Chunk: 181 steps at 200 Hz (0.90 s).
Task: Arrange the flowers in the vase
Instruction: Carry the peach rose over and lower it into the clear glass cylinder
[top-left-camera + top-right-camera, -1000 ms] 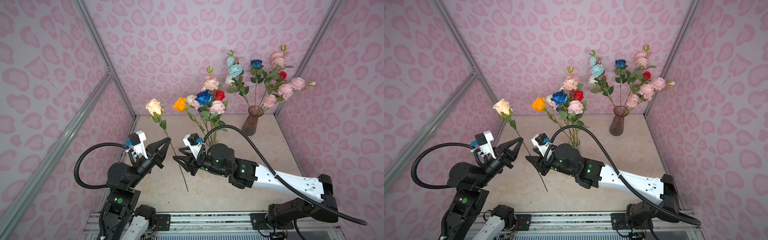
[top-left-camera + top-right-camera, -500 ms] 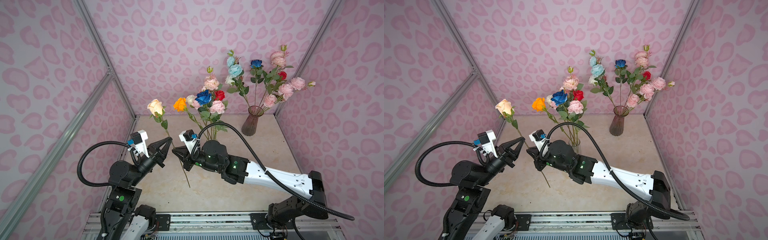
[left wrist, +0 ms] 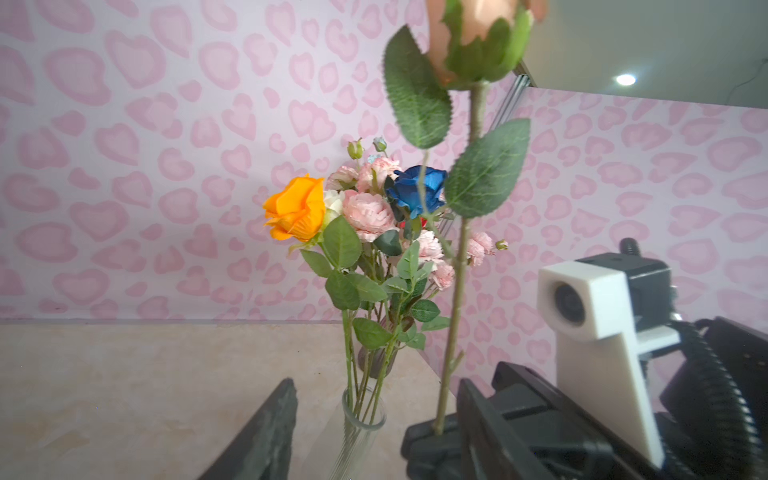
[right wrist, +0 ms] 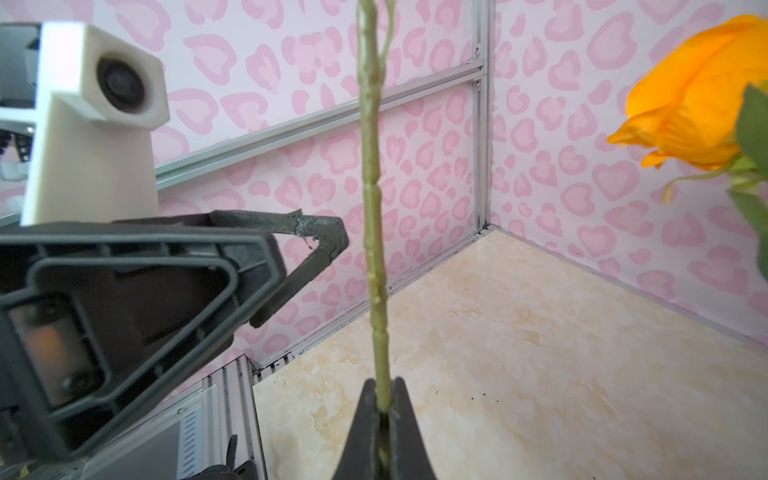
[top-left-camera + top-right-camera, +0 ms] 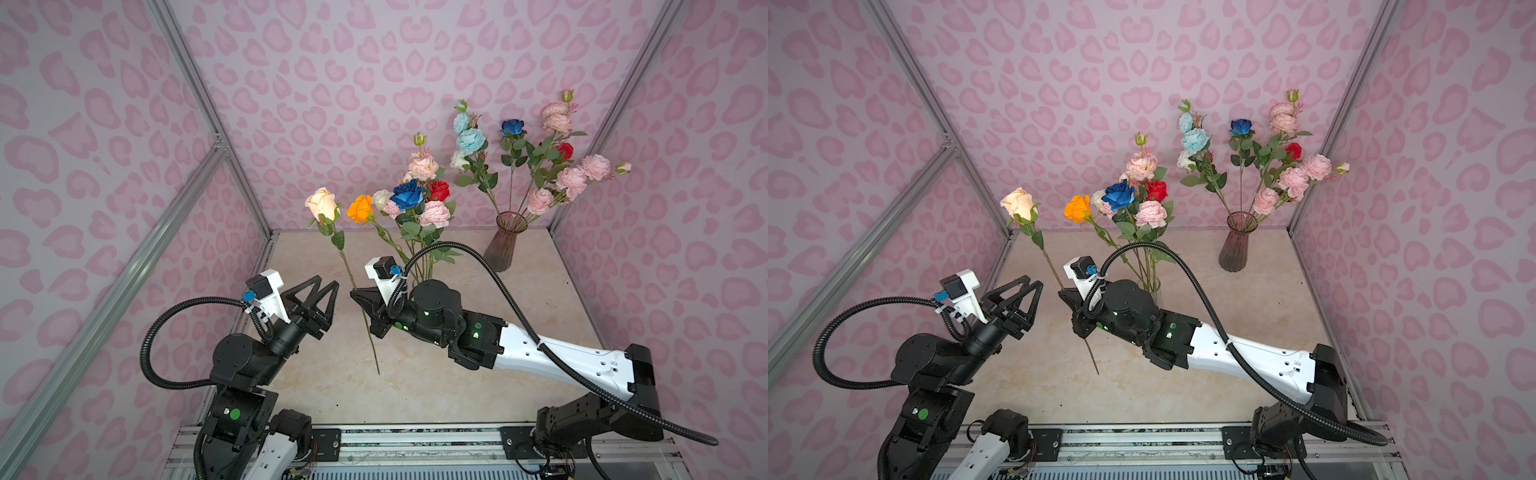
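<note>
Peach rose (image 3: pixel 478 41) head cropped; right fingers (image 4: pixel 363 419) pinch its stem, left fingers (image 3: pixel 266 436) spread.

Pale pink walls (image 5: pixel 353 83) with darker heart blotches close in my table (image 5: pixel 548 291), which is beige and marbled, with a few dark specks (image 4: pixel 473 397). 2 aluminium posts rise from its back corners: the left post (image 5: pixel 218 137) and the right post (image 5: pixel 602 124). A slanted bar (image 5: pixel 133 274) crosses the wall along its left edge, and a metal rail (image 5: pixel 415 440) lines its front edge.

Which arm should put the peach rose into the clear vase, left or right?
Right. The right gripper holds the peach rose by its stem, near the clear vase; the left gripper is open, off the stem.
</note>
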### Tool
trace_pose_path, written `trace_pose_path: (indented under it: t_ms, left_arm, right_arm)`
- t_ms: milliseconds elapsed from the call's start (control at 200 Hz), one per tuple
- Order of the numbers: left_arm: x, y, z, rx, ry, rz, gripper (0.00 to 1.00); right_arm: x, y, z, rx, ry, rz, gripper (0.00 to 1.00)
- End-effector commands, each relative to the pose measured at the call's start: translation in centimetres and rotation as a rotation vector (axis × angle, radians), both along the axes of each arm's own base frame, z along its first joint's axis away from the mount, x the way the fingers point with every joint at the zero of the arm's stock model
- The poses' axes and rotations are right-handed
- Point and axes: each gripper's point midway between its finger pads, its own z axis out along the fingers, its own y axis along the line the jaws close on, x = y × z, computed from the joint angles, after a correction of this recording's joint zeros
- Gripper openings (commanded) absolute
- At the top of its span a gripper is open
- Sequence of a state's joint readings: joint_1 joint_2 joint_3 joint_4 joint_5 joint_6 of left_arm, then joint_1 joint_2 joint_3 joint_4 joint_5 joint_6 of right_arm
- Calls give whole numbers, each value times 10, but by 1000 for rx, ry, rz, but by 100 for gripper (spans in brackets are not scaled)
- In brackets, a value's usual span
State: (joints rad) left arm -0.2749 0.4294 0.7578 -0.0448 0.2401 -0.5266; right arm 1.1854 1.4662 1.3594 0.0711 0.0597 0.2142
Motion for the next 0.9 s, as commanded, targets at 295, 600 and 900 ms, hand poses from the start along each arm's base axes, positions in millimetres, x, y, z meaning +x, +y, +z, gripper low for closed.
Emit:
trace_pose_path:
  t_ms: [295,600,900]
  left_arm:
    - [13,40,-61,17,186,246,65]
    - [13,37,-60,25,186,230,65]
    - [15,35,-62,24,197,220,65]
  right_arm:
    - [33,-79,78,-15,-345,-368,0]
    - [67,-136,110,129,-437,-654,0]
    - [90,-149,106,216,-428,-737,0]
